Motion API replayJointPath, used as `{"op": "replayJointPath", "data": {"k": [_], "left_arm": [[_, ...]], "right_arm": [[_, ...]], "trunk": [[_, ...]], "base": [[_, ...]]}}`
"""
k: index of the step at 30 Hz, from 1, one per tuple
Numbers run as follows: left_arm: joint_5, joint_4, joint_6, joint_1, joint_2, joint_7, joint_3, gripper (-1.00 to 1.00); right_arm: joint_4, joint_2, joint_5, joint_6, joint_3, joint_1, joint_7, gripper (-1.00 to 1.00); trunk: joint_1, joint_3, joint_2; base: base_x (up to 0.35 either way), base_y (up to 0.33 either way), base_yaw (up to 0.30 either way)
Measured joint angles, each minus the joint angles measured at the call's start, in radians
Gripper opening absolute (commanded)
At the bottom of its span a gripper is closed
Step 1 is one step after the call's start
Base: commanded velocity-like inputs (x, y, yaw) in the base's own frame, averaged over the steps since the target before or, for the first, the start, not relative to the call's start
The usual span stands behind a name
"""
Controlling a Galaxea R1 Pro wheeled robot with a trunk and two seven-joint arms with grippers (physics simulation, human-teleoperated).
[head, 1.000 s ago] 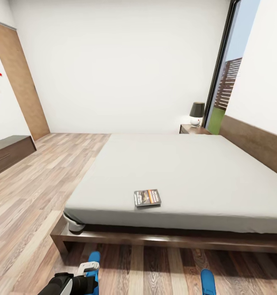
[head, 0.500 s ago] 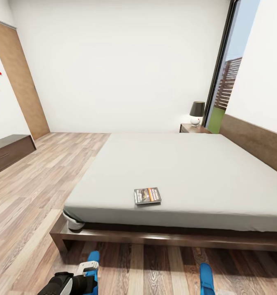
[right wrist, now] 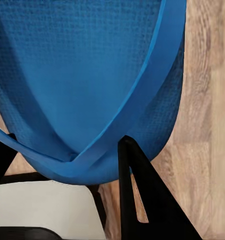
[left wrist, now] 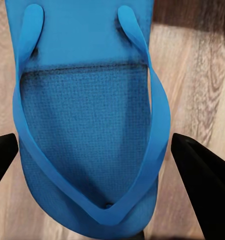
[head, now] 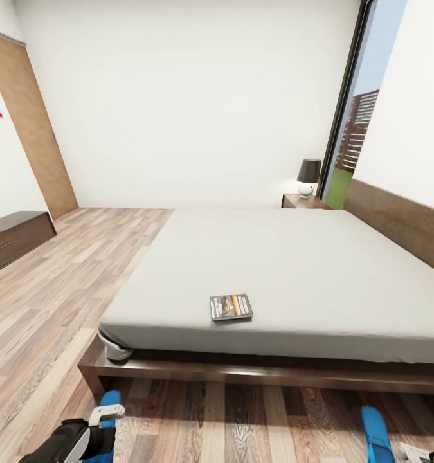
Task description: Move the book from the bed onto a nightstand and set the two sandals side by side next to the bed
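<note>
The book lies flat on the grey mattress of the bed, near its front edge. The nightstand with a dark-shaded lamp stands at the bed's far corner by the window. My left gripper is shut on one blue sandal, its dark fingers pressing on both long edges near the toe. My right gripper is shut on the other sandal. Both sandals are over the wood floor in front of the bed frame.
A long low dark cabinet runs along the left wall, with a tan door beyond it. The dark headboard lines the right wall. A tall window stands behind the nightstand. Open plank floor spreads left of the bed.
The left gripper has carried its sandal to the left, and the right sandal has shifted to the right, widening the gap between them. Bed and book are unchanged.
</note>
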Motion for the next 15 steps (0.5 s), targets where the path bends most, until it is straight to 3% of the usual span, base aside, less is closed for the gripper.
{"op": "replayJointPath", "data": {"k": [15], "left_arm": [[0.0,0.003,-0.009,0.0,-0.014,0.003,-0.001,-1.0]], "right_arm": [[0.008,-0.006,0.002,-0.011,0.012,0.0,-0.005,-1.0]], "trunk": [[0.058,-0.047,-0.105]], "base": [[0.0,0.0,0.0]]}}
